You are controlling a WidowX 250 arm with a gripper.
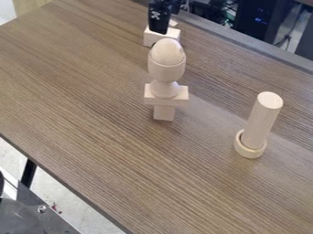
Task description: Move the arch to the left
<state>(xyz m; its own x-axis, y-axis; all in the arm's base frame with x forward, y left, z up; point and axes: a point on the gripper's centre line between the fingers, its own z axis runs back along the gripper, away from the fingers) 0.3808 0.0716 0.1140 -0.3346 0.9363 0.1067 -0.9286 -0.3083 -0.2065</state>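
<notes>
The black gripper hangs at the top edge of the view, near the middle. Its lower end overlaps the arch, a pale wooden block with a curved cut-out low on its front side. Whether the two touch cannot be told. The arch's lower right part is partly hidden behind the egg-shaped top of a wooden stack standing nearer the camera.
That stack has a cup with a rounded piece on top, a flat block and a small base block. To the right, a leaning cylinder stands in a ring. The brown table has a long edge at lower left.
</notes>
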